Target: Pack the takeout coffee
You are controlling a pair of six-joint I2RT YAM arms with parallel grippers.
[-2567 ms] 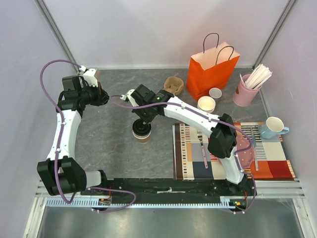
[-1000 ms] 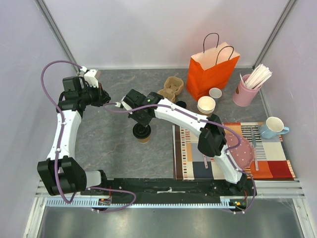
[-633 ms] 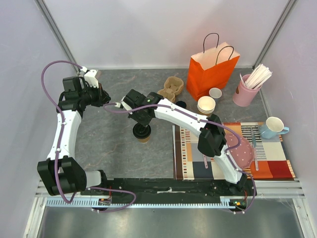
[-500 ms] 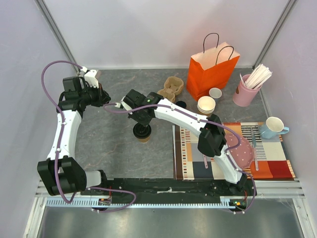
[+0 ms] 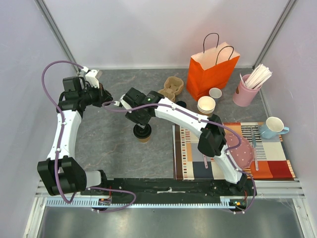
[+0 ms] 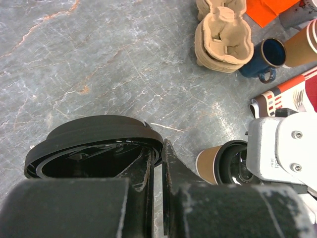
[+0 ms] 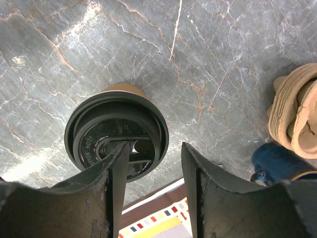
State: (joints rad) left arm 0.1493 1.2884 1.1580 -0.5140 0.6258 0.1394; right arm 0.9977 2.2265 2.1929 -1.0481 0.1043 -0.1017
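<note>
The takeout coffee (image 5: 141, 133), a brown paper cup with a black lid, stands upright on the grey table. It also shows in the right wrist view (image 7: 116, 141) and the left wrist view (image 6: 223, 161). My right gripper (image 5: 140, 120) hovers just above it, open and empty (image 7: 154, 158). Its left finger is over the lid and its right finger is beside the cup. My left gripper (image 5: 103, 94) is at the back left, shut on the rim of a loose black lid (image 6: 91, 141), held above the table (image 6: 158, 151).
An orange paper bag (image 5: 213, 69) stands at the back right. A cardboard cup carrier (image 5: 173, 87), a dark blue mug (image 5: 181, 104) and a stack of paper cups (image 5: 206, 104) sit near it. A striped placemat (image 5: 267, 163) lies to the right, and a pink straw holder (image 5: 245, 91) and light blue mug (image 5: 272, 128) stand further right.
My right arm has shifted a little left and to the front over the cup since the earliest frame, uncovering the dark blue mug. In the last second my right gripper has begun to open.
</note>
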